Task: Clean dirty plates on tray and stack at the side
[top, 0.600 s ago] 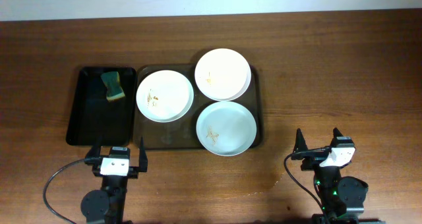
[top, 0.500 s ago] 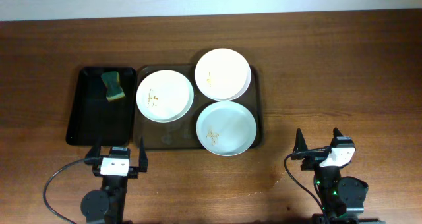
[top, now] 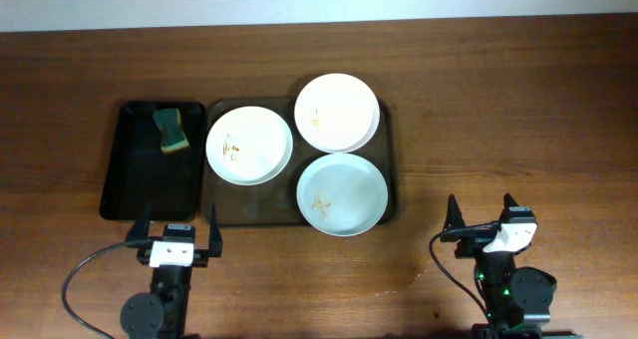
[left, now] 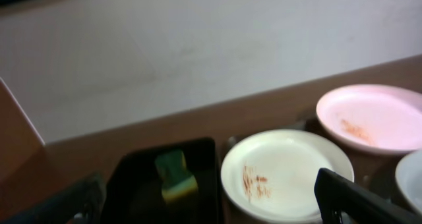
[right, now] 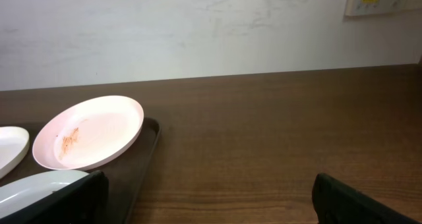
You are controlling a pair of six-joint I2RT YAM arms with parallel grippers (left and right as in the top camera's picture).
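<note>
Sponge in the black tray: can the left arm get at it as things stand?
Probably yes. The sponge lies uncovered at the far end of the black tray, nothing over it; the left gripper sits open just short of that tray's near edge.

both arms parked low, jaws spread wide

in the overhead view the left gripper (top: 176,229) sits at the lower left of the frame and the right gripper (top: 480,215) at the lower right, each folded back over its own base with dark fingers (top: 213,229) pointing toward the top edge. the left one sits square to the frame; the right one is slightly skewed, its right-hand finger higher. neither holds anything. in the left wrist view the left gripper (left: 208,184) shows only as two dark tips in the bottom corners, far apart; the right gripper (right: 211,181) looks the same in the right wrist view.
</note>
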